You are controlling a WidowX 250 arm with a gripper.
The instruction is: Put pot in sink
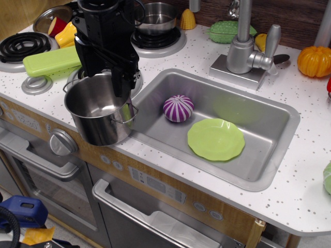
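The black fingers (121,82) are open at the far rim of the tall shiny steel pot (98,111), standing upright at the worktop's front edge; the grey rectangular sink (269,150) lies immediately rightward.

Toy play kitchen: sink (269,111), faucet (243,46), stove burners (20,45), oven door (155,225)

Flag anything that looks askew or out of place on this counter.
The tall shiny steel pot stands upright at the counter's front edge, with the open black gripper at its rim, left of the grey metal sink. Nothing spilled.
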